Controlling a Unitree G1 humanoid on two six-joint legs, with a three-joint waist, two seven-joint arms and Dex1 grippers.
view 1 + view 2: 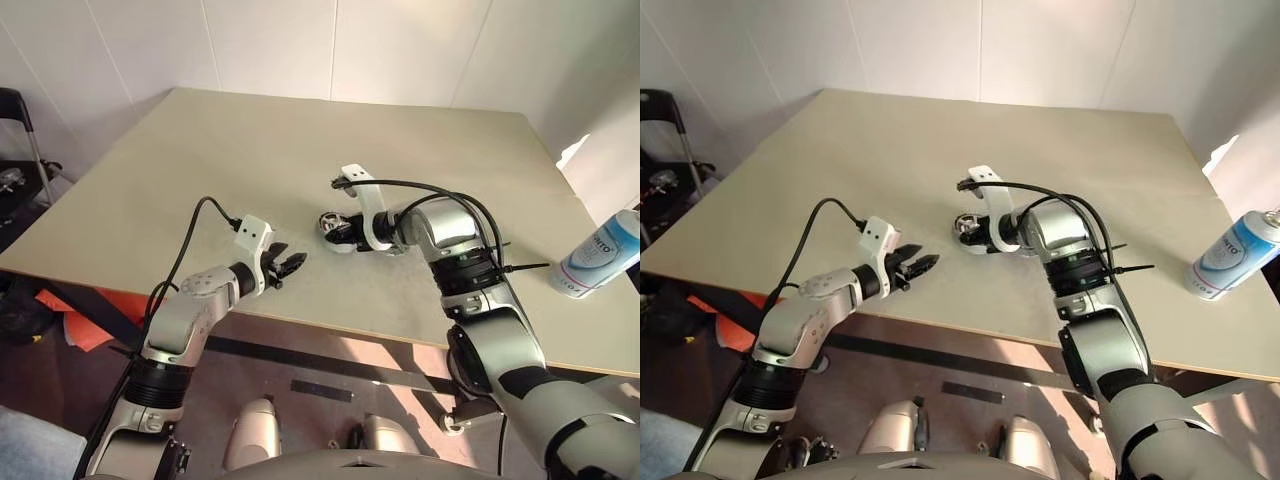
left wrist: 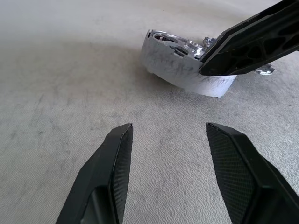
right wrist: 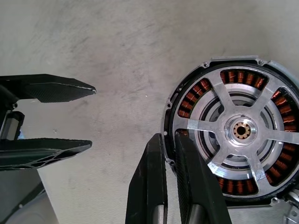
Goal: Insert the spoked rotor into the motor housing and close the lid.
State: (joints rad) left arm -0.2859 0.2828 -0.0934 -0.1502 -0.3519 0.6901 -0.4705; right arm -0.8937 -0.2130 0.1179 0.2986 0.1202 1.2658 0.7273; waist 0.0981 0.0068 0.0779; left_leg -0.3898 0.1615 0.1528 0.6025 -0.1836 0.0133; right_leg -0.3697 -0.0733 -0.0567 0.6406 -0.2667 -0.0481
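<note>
The jaws of the right gripper [image 3: 169, 140] are closed on the rim of the motor housing [image 3: 236, 130], which sits on the table [image 1: 300, 140] just right of centre in the head views. Those of the left gripper [image 2: 169, 133] stand apart, holding nothing, low and left of centre in the head views, near the housing but not touching it. Inside the housing a ring of copper windings shows behind a silver spoked part [image 3: 240, 129] with a bright hub. A white and blue spray can [image 1: 598, 255] stands at the right edge of the frame.
</note>
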